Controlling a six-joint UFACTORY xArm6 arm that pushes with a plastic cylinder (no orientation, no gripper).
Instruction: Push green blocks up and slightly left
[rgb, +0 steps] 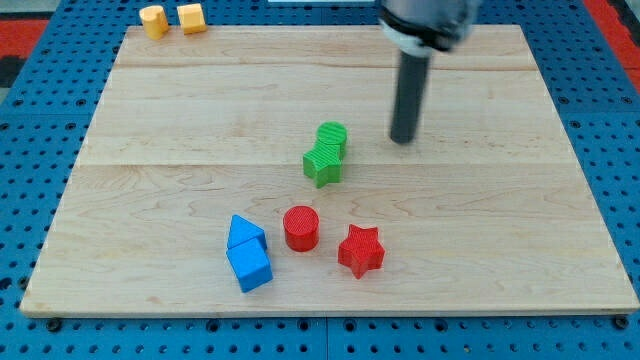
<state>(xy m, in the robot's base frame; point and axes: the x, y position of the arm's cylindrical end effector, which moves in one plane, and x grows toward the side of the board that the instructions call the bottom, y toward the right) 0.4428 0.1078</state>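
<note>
Figure: Approach stage of a push on the paired green blocks. Our arm carries no jaws, so nothing is held or can be; it ends in a dark rod whose lower end, my tip (403, 139), rests at the level of the wooden bench (180, 110).

The task's things lie near the middle of the bench: a green rounded block (332, 137) and, touching it at the view's lower left, a green star-shaped block (322, 166). My tip stands to the view's right of the rounded block, near it but apart, with bare wood showing between them.

We judge that the push itself is not yet engaged. The pair must travel toward the view's top and slightly to its left, so contact is wanted on their lower, slightly right-hand side. From its present place my tip would drive them mainly leftward. The next move therefore calls for carrying my tip down past the right of the pair and in beneath the star-shaped block.

That lower region is bounded by a red cylinder (301, 228) and a red star (361, 250), with two touching blue blocks (247, 253) further to the view's left; none should be disturbed. Two yellow blocks (171, 19) sit at the view's upper left edge, close together.
</note>
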